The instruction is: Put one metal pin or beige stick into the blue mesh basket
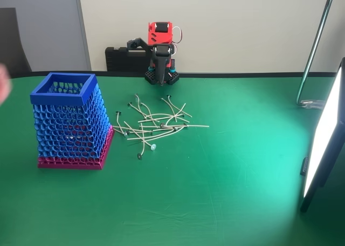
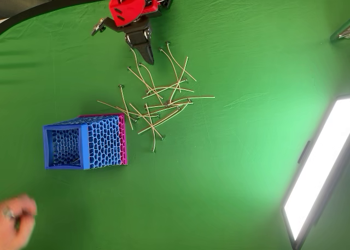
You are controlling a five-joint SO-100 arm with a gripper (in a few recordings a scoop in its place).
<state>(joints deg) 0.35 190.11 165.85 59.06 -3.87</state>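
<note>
In the fixed view we start nearest the camera with the blue mesh basket [image 1: 71, 122], upright at the left on the green table [image 1: 226, 192]. Just right of it, a little farther back, lies the heap of pins [image 1: 156, 125]. The beige stick [image 1: 190, 126], straight and headless, sits on the heap's right side, its long axis running left to right. Farthest back, the gripper [image 1: 160, 79] hangs folded at the arm's base, its jaws pressed together on nothing, as the overhead view [image 2: 146, 53] agrees. We judge the stick lies nearer the camera and slightly right of the gripper, broadside to its reach, so the jaws could straddle it crosswise.
</note>
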